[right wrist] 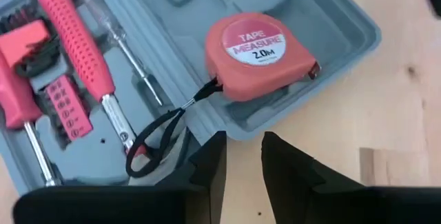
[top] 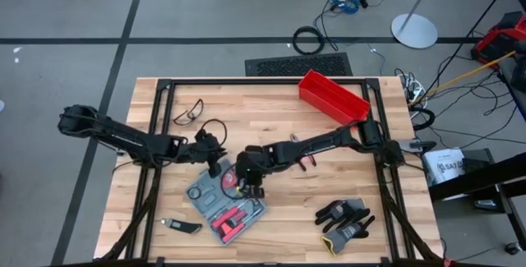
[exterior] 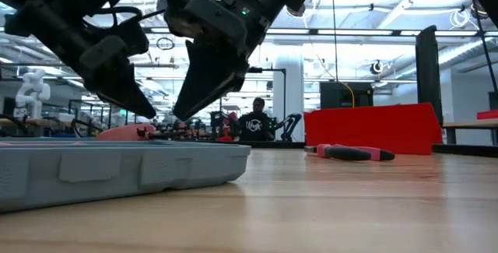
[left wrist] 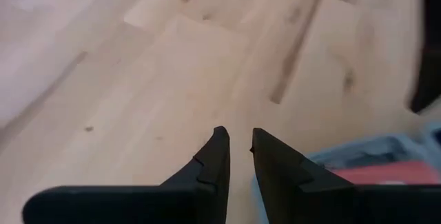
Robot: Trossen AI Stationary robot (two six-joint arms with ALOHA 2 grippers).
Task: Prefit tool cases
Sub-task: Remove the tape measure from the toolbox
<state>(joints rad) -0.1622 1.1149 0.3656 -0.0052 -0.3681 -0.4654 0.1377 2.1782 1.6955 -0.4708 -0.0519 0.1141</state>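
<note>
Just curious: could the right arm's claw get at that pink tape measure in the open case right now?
Probably yes. The right claw hovers just outside the tool case's edge, and the tape measure lies uncovered in its slot, with nothing between them.

Red bin (top: 333, 96) and gloves (top: 345, 218) flank bare tabletop (top: 312, 189).

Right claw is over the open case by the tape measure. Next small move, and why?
Probably ease the right claw down toward the tape measure. It lies skewed in the tool case, not seated in its slot, and nothing shows between the claw's narrowly parted fingers. The left claw waits over bare table.
</note>
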